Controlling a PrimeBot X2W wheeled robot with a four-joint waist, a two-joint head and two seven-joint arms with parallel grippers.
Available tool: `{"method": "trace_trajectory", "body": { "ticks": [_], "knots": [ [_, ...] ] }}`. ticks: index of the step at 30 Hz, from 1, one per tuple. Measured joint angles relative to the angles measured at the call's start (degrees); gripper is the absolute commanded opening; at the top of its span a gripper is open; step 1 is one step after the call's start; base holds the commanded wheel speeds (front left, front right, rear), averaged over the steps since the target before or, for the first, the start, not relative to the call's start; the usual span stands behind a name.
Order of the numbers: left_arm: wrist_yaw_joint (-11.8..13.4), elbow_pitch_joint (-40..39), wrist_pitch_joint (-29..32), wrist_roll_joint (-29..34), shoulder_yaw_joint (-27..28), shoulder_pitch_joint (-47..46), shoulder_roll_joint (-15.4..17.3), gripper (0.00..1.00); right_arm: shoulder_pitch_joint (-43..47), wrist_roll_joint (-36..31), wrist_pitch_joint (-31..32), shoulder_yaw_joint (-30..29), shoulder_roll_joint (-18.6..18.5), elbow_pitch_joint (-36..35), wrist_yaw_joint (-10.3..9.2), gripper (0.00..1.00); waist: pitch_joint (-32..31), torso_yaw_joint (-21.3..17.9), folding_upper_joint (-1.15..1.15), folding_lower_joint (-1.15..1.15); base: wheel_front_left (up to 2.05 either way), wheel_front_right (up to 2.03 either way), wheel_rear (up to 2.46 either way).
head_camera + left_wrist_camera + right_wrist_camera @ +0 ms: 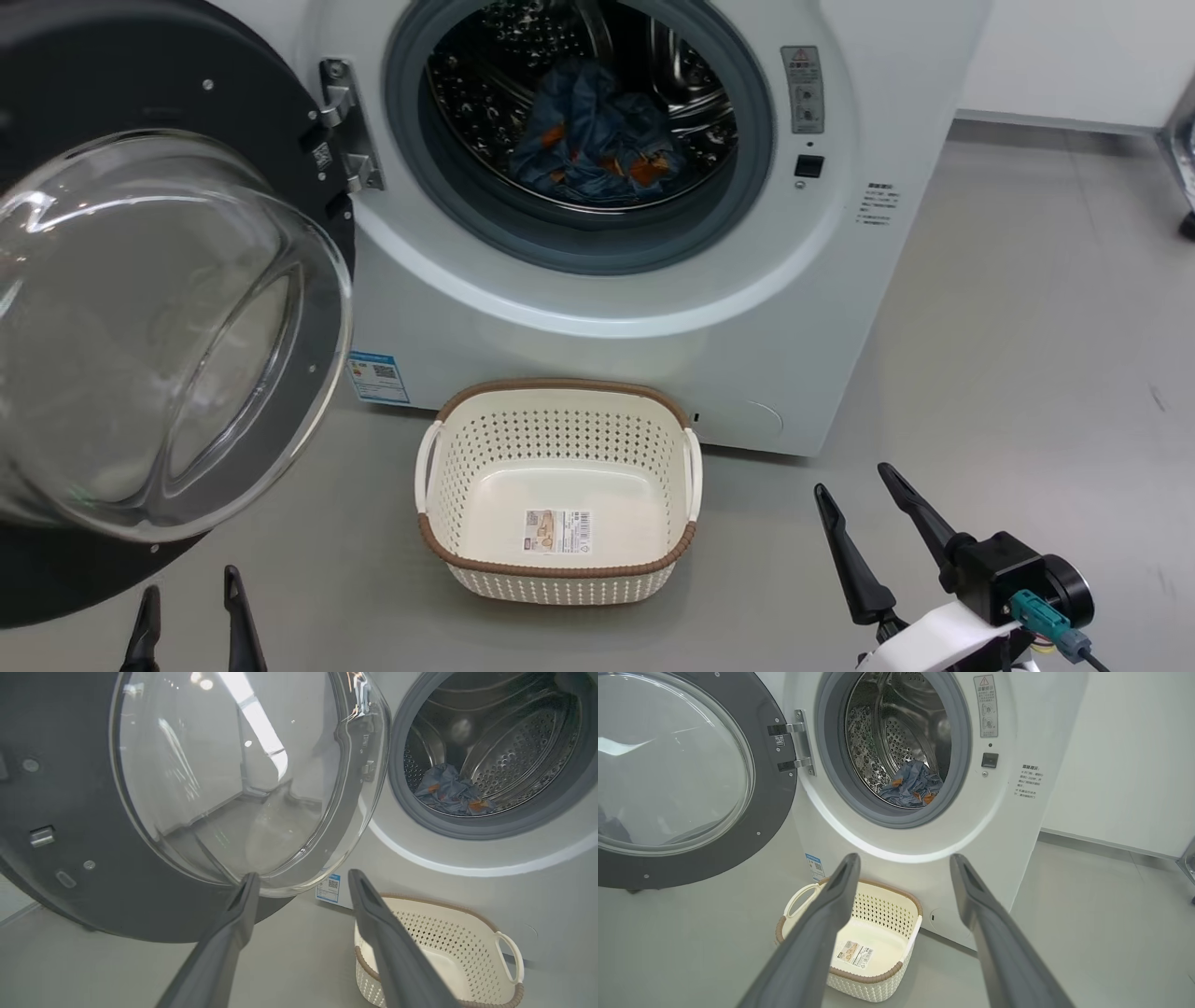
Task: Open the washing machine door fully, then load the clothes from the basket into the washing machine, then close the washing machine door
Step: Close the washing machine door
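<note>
1. Left gripper [189,581]: sitting at the lower left of the head view. Its two dark fingers are standing apart and gripping nothing. In the left wrist view the tips are pointing up at the lower edge of the door's glass; whether they are touching it cannot be told.
2. Right gripper [851,478]: sitting at the lower right of the head view, fingers spread apart and holding nothing. It is hovering over the grey floor [1027,373], to the right of the basket.
3. Basket [560,385]: standing upright on the floor at lower centre, just in front of the washing machine. Its bare cream bottom is showing a barcode sticker [557,532].
4. Washing machine door [187,56]: hanging swung open across the left of the frame, carried on a metal hinge [345,121]. Its clear glass bowl [140,327] is bulging toward the camera.
5. Washing machine [607,364]: occupying the upper centre, its white front facing the camera and its round opening uncovered. A small blue label [378,378] is sitting low on its left.
6. Grey gasket [597,247]: ringing the opening, with the perforated steel drum [485,93] showing behind it.
7. Clothes [597,140]: lying bunched at the bottom of the drum, at upper centre, blue with orange-brown patches.
</note>
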Motion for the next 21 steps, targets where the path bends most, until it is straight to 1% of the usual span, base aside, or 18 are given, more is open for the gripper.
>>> {"method": "trace_trajectory", "body": {
  "ticks": [8,12,16,21],
  "knots": [
    [0.47,-0.89,0.0,-0.59,0.3,0.82,-0.01,1.0,-0.01,0.36,0.0,0.08,-0.19,0.15,0.0,1.0,-0.73,6.47,0.0,0.0,0.0,0.0,0.0],
    [0.54,-2.18,0.0,-1.49,2.45,0.93,0.03,1.0,-0.99,0.36,0.0,1.53,-0.15,0.29,0.0,1.0,-0.78,9.31,0.0,0.0,0.0,0.0,0.0],
    [0.55,-2.33,0.0,-2.35,4.14,1.98,0.01,1.0,-1.25,0.37,0.0,2.15,-0.18,0.65,0.0,1.0,-0.86,11.14,0.0,0.0,0.0,0.0,0.0],
    [0.55,-2.59,0.0,-3.09,5.66,2.48,0.01,1.0,-1.25,0.51,0.0,2.41,-0.18,1.1,0.0,1.0,-0.91,11.95,0.0,0.0,0.0,0.0,0.0]
  ]
}}
